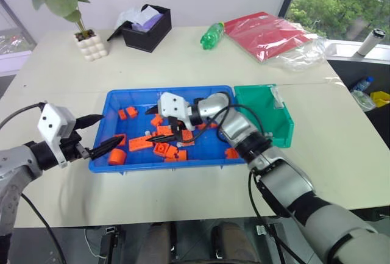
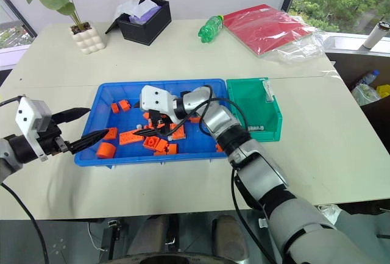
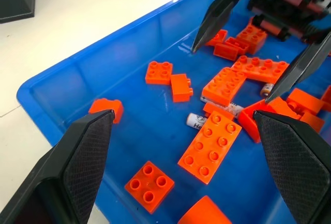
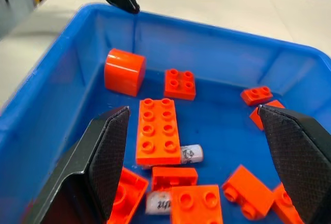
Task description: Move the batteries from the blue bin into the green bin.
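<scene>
The blue bin point(image 1: 170, 91) lies mid-table and holds several orange bricks point(image 3: 210, 145). Small silver-grey batteries lie among them: one battery point(image 4: 190, 154) beside a long brick, another battery point(image 4: 158, 202) half under bricks. The green bin point(image 1: 268, 117) stands against the blue bin's right end. My right gripper point(image 1: 155, 124) reaches in from the right, low over the middle of the blue bin. It is open, with nothing between its fingers point(image 4: 111, 151). My left gripper point(image 1: 102, 132) hangs open at the blue bin's left end, just over the rim, and holds nothing.
At the back of the table stand a potted plant point(image 1: 91, 44), a black box point(image 1: 146, 29), a green bottle point(image 1: 212, 35) and a red packet in clear plastic point(image 1: 268, 35). My two grippers point at each other across the blue bin's left half.
</scene>
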You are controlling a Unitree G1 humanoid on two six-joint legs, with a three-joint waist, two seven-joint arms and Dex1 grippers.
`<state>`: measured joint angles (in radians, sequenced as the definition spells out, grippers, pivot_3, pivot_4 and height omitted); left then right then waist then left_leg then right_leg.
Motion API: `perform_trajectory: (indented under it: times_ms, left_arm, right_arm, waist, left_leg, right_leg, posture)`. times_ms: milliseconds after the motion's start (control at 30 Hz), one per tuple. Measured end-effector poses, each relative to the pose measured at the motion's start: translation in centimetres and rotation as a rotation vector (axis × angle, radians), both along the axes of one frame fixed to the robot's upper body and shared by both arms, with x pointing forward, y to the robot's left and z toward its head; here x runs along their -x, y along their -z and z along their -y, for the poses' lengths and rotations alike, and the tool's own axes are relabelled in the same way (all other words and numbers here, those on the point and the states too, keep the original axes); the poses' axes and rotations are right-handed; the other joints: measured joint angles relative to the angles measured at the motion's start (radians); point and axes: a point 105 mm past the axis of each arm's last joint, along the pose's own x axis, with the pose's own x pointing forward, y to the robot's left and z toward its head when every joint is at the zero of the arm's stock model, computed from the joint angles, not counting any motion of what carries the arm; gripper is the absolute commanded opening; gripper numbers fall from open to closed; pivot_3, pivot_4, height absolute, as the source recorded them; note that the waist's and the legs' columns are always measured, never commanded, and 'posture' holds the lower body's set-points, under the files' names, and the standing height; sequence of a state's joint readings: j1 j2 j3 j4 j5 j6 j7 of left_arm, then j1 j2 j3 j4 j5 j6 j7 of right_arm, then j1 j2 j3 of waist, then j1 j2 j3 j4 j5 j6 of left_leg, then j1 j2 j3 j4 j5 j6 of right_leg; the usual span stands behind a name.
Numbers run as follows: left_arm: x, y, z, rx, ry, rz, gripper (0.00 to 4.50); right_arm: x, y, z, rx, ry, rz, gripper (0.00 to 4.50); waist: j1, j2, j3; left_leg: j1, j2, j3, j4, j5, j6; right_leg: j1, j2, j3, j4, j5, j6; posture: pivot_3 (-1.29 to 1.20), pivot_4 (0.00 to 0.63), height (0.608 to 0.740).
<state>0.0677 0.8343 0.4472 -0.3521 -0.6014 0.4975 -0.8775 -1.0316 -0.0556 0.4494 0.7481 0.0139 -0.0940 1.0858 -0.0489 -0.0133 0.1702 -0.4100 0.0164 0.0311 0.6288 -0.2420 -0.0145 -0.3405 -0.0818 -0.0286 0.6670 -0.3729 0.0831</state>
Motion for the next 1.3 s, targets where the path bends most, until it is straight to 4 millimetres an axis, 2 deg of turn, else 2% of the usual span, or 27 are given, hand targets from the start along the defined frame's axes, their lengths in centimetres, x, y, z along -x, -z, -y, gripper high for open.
perform_trajectory:
  times_ms: [433,833,933,1100,1300]
  left_arm:
    - [-0.2,0.0,0.3,0.029,-0.023,0.024,4.50]
    - [-0.7,-0.3,0.9,0.063,-0.038,0.060,4.50]
    - [-0.7,-0.3,1.0,0.067,-0.044,0.069,4.50]
    - [-0.6,-0.4,1.1,0.068,-0.046,0.082,4.50]
    - [-0.7,-0.5,1.1,0.068,-0.054,0.092,4.50]
  right_arm:
    - [1.5,2.7,-2.7,0.096,-0.085,0.002,4.07]
    - [1.2,3.9,-3.9,0.175,-0.057,-0.007,4.07]
    - [1.0,3.9,-3.7,0.180,-0.053,-0.009,3.25]
    - [1.1,3.7,-3.8,0.175,-0.066,0.003,0.74]
    - [1.1,3.4,-3.9,0.158,-0.069,0.005,0.74]
  waist:
    - [-0.016,0.000,0.000]
    - [-0.021,0.000,0.000]
    - [-0.021,0.000,0.000]
    - [-0.022,0.000,0.000]
    - [-0.021,0.000,0.000]
  left_leg:
    - [0.000,0.000,0.000,0.000,0.001,-0.002]
    - [0.000,0.000,0.000,-0.001,0.001,-0.002]
    - [0.000,0.000,0.000,-0.001,0.001,-0.003]
    - [0.000,0.000,0.000,-0.001,0.001,-0.003]
    - [0.000,0.000,0.000,-0.001,0.001,-0.003]
  right_leg:
    - [-0.001,0.000,0.000,0.001,0.000,0.000]
    - [-0.002,0.000,0.000,0.002,0.000,0.000]
    - [-0.002,0.000,0.000,0.002,0.000,0.000]
    - [-0.002,0.000,0.000,0.002,0.000,0.000]
    - [-0.002,0.000,0.000,0.002,0.000,0.000]
  posture:
    - [0.00,0.150,0.740]
    - [0.00,0.150,0.740]
    - [0.00,0.150,0.740]
    - [0.00,0.150,0.740]
    - [0.00,0.150,0.740]
